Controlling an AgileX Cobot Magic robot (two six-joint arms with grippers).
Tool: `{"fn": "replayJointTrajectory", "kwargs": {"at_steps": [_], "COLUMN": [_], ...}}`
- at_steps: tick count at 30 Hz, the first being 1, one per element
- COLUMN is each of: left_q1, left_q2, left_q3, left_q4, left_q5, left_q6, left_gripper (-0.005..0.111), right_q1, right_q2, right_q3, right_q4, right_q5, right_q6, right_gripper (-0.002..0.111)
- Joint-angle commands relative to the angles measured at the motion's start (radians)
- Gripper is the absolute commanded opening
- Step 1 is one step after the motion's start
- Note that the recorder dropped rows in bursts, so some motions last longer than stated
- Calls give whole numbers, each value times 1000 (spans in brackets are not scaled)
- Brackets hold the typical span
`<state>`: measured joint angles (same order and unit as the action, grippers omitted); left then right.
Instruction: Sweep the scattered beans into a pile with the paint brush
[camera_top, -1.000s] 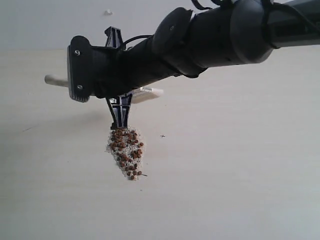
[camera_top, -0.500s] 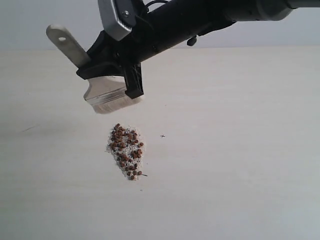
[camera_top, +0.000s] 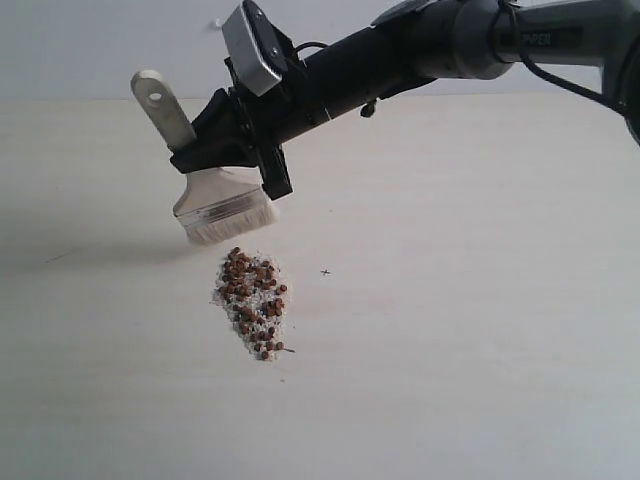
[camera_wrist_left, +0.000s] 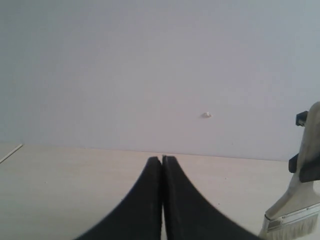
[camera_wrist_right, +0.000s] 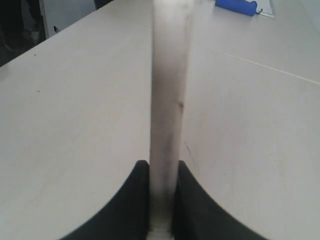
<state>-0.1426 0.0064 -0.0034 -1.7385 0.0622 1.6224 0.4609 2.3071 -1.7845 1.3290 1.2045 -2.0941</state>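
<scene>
Right gripper (camera_top: 238, 150) clamps the paint brush (camera_top: 215, 200) handle, bristles near the pile (camera_top: 253, 300) — sweeping looks nearly done; next, one light tidying stroke.

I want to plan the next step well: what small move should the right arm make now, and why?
Probably lower the paint brush to the table at the far end of the pile for a light sweep. The right gripper holds it with bristles off the surface beside the pile, and the beans already lie in one compact cluster, no strays visible.
</scene>
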Motion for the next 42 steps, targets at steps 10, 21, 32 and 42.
{"fn": "replayJointTrajectory", "kwargs": {"at_steps": [10,21,32,42], "left_q1": [3,3,3,3], "left_q2": [-6,-6,-6,-6], "left_q3": [3,3,3,3], "left_q4": [-6,-6,-6,-6], "left_q5": [-8,-8,-8,-8], "left_q6": [1,1,-1,-1], "left_gripper": [0,0,0,0], "right_q1": [-16,-25,-25,-19], "right_q2": [138,210,210,201], "right_q3": [-189,-185,-185,-185], "right_q4": [-92,-102,-183,-183], "right_q5": [17,17,17,17], "right_q6": [-20,24,262,409], "right_gripper": [0,0,0,0]}}
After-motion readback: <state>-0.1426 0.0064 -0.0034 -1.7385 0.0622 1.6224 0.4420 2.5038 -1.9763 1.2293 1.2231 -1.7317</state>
